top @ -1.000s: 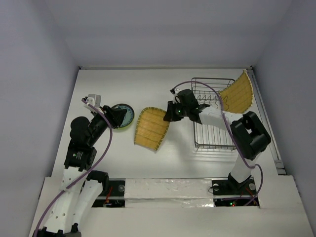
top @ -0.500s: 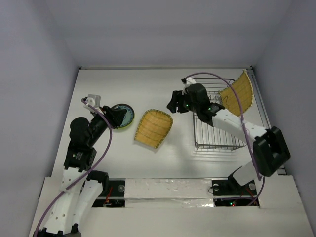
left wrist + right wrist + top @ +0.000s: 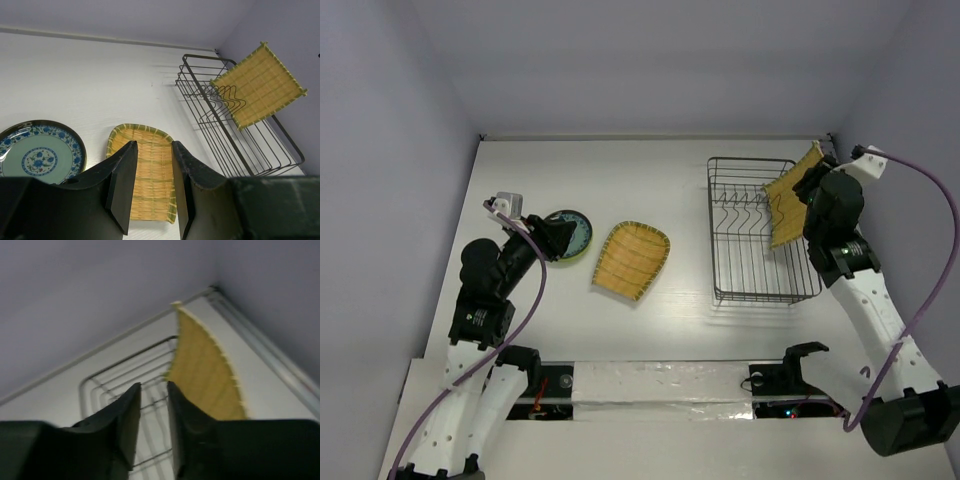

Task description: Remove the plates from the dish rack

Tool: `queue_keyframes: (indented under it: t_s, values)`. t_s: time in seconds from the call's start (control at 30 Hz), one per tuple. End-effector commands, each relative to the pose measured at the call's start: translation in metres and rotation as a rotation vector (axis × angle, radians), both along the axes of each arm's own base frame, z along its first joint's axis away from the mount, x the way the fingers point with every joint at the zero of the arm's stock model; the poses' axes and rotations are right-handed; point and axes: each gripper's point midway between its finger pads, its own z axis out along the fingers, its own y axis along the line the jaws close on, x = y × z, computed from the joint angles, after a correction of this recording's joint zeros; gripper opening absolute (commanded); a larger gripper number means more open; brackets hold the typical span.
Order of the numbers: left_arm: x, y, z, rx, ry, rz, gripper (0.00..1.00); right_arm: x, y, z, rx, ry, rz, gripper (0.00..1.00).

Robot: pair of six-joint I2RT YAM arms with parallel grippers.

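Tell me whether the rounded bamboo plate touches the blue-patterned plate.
Apart. The top view shows bare table between the bamboo plate and the blue-patterned plate; the left wrist view shows the same gap.

light: even, soft, bright | shadows: faint | right wrist view: blurred

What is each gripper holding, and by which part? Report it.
Nothing. The left gripper is empty, near the blue-patterned plate; the right gripper is empty too, short of the square bamboo plate leaning on the rack.
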Motion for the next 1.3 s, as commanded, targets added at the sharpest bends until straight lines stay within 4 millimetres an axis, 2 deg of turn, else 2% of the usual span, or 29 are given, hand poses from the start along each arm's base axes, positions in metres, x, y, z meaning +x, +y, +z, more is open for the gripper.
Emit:
queue_keyframes:
  t_s: [0.0, 0.03, 0.07, 0.1, 0.17, 0.3, 0.4, 0.53, 0.6, 0.63, 0.73, 0.83, 0.87, 0.9, 0.93, 1.0, 1.13, 1.27]
  values:
    - [-0.001, 0.000, 0.020, -0.009, -0.064, -0.002, 0.30, -0.013, -0.042, -0.033, -0.078, 0.136, -0.190, 0.56]
    - [-0.002, -0.002, 0.019, -0.009, -0.061, -0.012, 0.30, -0.013, -0.054, -0.038, -0.083, 0.153, -0.237, 0.70]
    - [-0.001, -0.002, 0.018, -0.007, -0.060, -0.011, 0.30, -0.012, -0.057, -0.042, -0.079, 0.162, -0.237, 0.83]
    - [-0.001, -0.002, 0.018, -0.007, -0.060, -0.013, 0.30, -0.012, -0.064, -0.046, -0.079, 0.168, -0.257, 0.83]
    - [0.000, -0.002, 0.017, -0.008, -0.055, -0.013, 0.30, -0.003, -0.062, -0.054, -0.038, 0.160, -0.229, 0.84]
    - [0.000, -0.005, 0.016, -0.006, -0.051, -0.020, 0.30, -0.015, -0.078, -0.086, -0.043, 0.212, -0.326, 0.83]
    - [-0.001, -0.006, 0.016, -0.009, -0.051, -0.028, 0.30, -0.019, -0.078, -0.083, -0.034, 0.171, -0.326, 0.83]
    - [-0.002, -0.007, 0.017, -0.009, -0.051, -0.032, 0.30, -0.004, -0.082, -0.093, -0.018, 0.195, -0.316, 0.81]
    - [-0.002, -0.007, 0.017, -0.008, -0.054, -0.031, 0.30, 0.001, -0.085, -0.098, -0.021, 0.205, -0.335, 0.75]
    - [-0.002, -0.007, 0.017, -0.009, -0.053, -0.029, 0.30, 0.004, -0.087, -0.099, -0.023, 0.208, -0.351, 0.67]
    - [-0.003, -0.007, 0.018, -0.008, -0.057, -0.031, 0.30, 0.009, -0.090, -0.099, -0.038, 0.198, -0.364, 0.60]
    - [-0.004, -0.006, 0.020, -0.009, -0.061, -0.028, 0.30, 0.012, -0.091, -0.101, -0.048, 0.210, -0.373, 0.39]
    - [-0.004, -0.006, 0.020, -0.009, -0.063, -0.026, 0.30, 0.012, -0.091, -0.100, -0.048, 0.209, -0.373, 0.25]
    - [-0.004, -0.005, 0.020, -0.008, -0.062, -0.020, 0.30, 0.010, -0.093, -0.099, -0.054, 0.208, -0.378, 0.20]
    - [-0.005, -0.004, 0.020, -0.008, -0.063, -0.019, 0.30, 0.011, -0.093, -0.089, -0.054, 0.166, -0.379, 0.16]
    - [-0.004, -0.004, 0.020, -0.006, -0.063, -0.019, 0.30, 0.007, -0.095, -0.072, -0.080, 0.138, -0.381, 0.01]
    - [-0.004, -0.005, 0.020, -0.008, -0.063, -0.020, 0.30, 0.001, -0.101, -0.040, -0.118, 0.111, -0.409, 0.00]
    - [-0.004, -0.005, 0.020, -0.007, -0.064, -0.020, 0.30, 0.008, -0.090, -0.016, -0.119, 0.020, -0.323, 0.00]
